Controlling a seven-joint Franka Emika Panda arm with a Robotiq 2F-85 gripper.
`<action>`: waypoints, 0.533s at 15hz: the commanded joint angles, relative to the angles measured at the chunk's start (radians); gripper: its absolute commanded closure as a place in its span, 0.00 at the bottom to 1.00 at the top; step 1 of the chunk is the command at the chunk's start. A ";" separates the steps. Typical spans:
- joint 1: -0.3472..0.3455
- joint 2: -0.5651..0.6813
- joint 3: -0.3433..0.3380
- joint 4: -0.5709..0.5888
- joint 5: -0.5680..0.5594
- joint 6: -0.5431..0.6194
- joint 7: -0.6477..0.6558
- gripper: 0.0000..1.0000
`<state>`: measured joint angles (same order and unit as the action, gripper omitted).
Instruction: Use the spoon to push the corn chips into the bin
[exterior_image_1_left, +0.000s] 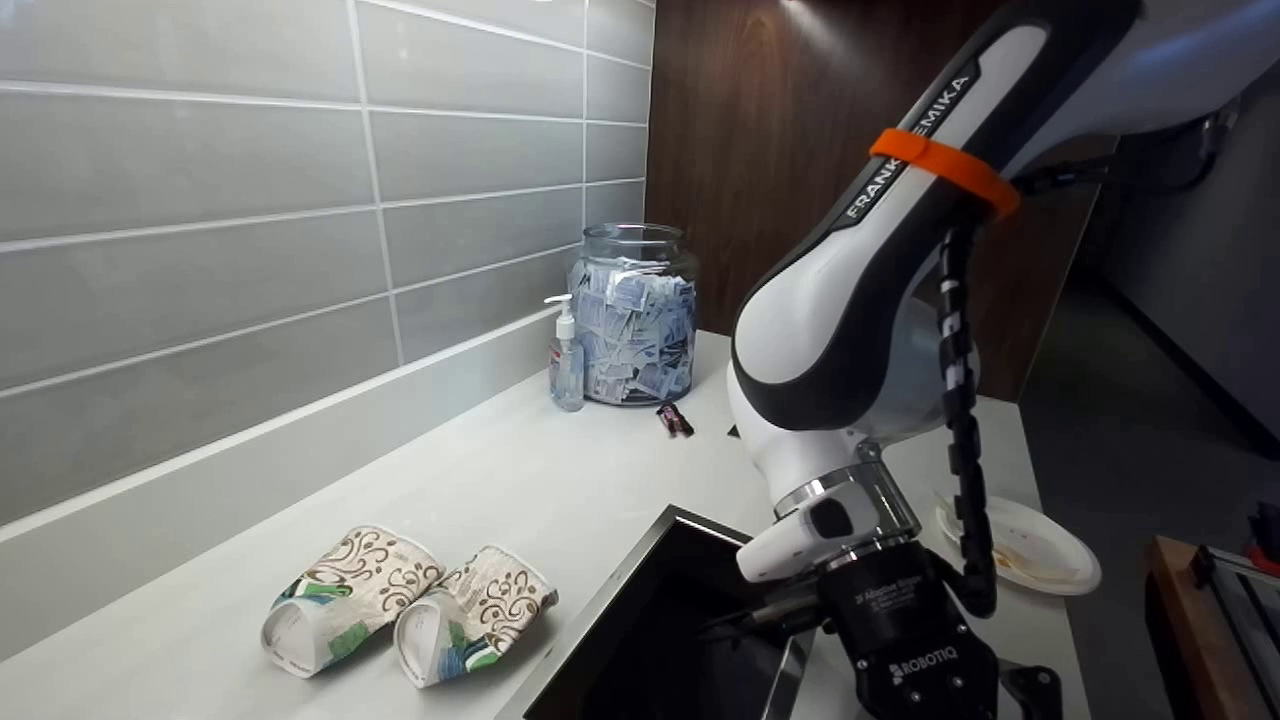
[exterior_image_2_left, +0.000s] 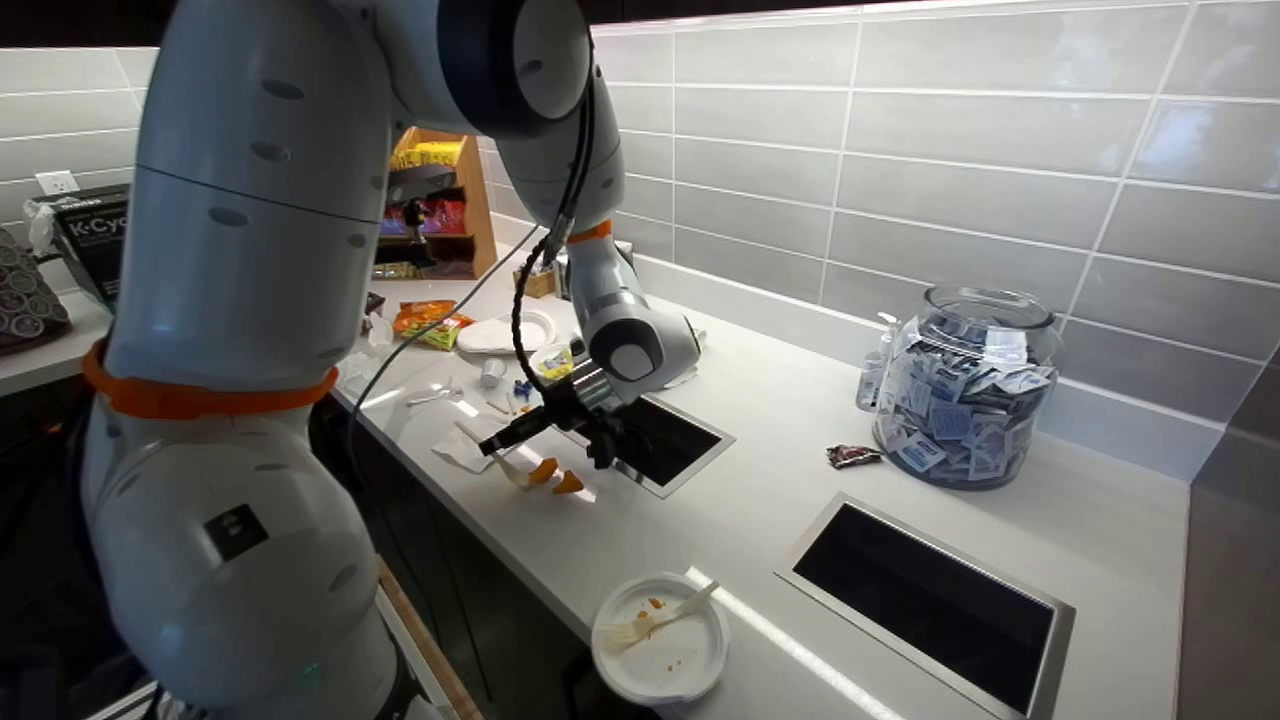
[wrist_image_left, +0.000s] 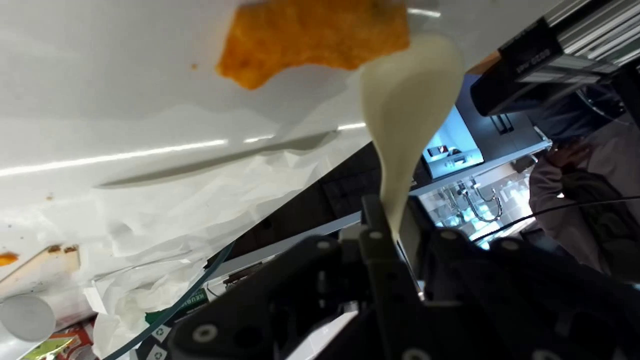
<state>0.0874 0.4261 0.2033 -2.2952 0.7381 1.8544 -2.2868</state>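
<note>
Clamping the cream-white spoon (wrist_image_left: 400, 120) by its slim handle, my claw (wrist_image_left: 395, 222) has its fingers closed around it. The oval bowl reaches out ahead of my fingertips, and in the wrist view its edge overlaps an orange corn chip (wrist_image_left: 317, 37); I cannot tell whether they touch. In an exterior view, another corn chip (exterior_image_2_left: 568, 484) lies just past that one, farther from my claw, both on the white tabletop (exterior_image_2_left: 780, 400). Near my claw, and partly hidden behind it, is a black bin (exterior_image_2_left: 675, 445) framed in metal. A white napkin (wrist_image_left: 200, 215) lies near my claw too. Well apart from it sits a round plate (exterior_image_2_left: 640, 677) with a fork (exterior_image_2_left: 637, 629) on it.
</note>
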 joint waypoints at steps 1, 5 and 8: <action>0.013 0.022 0.000 0.017 -0.020 0.043 -0.023 0.97; 0.021 0.019 0.002 0.024 -0.035 0.090 -0.030 0.97; 0.021 0.020 0.006 0.036 -0.044 0.113 -0.033 0.97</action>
<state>0.0985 0.4343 0.2071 -2.2704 0.7164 1.9175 -2.3032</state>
